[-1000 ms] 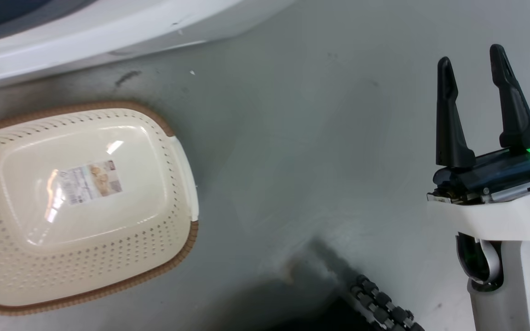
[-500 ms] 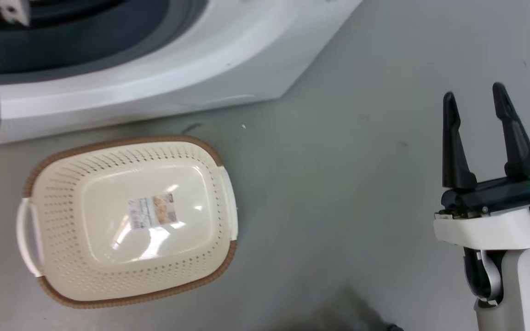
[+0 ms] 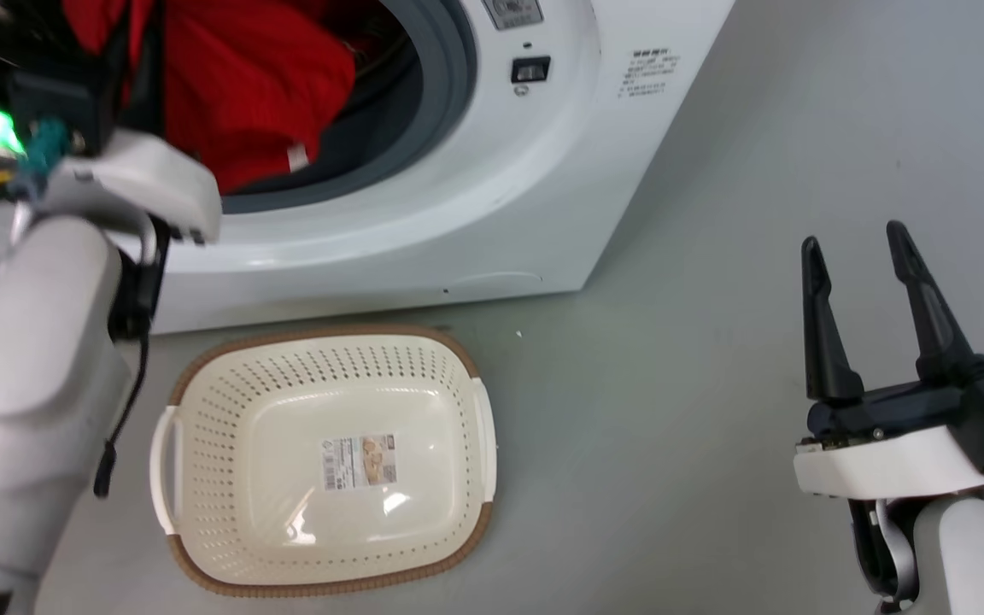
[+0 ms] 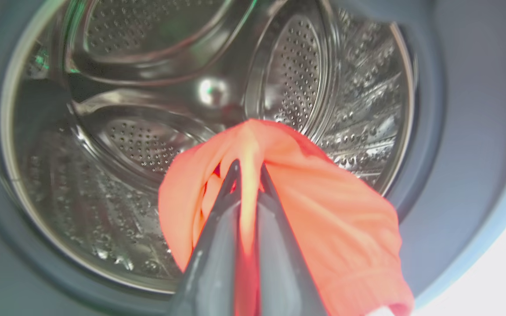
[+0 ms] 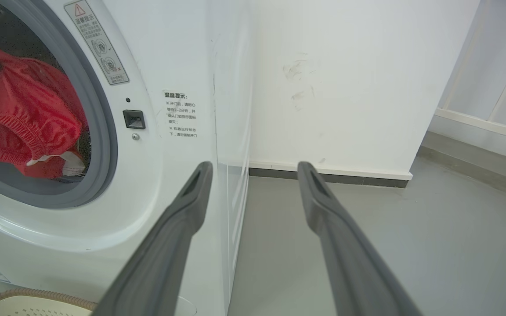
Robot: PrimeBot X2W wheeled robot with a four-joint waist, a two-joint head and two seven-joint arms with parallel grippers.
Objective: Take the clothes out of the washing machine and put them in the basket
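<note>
Closed on the red garment (image 4: 332, 228) at the washing machine (image 3: 500, 213) mouth, the left gripper (image 4: 247, 169) is above and behind the basket (image 3: 321, 330); the open right gripper (image 3: 853, 235) is well apart.

Upper left in the head view, the garment (image 3: 261, 94) is bright red inside a white washing machine (image 3: 492, 205) with a grey seal (image 3: 449, 94). The drum (image 4: 139, 140) is shiny steel dotted with holes. Lower centre, the basket (image 3: 210, 461) is cream, perforated, with a brown woven-look rim.
</note>
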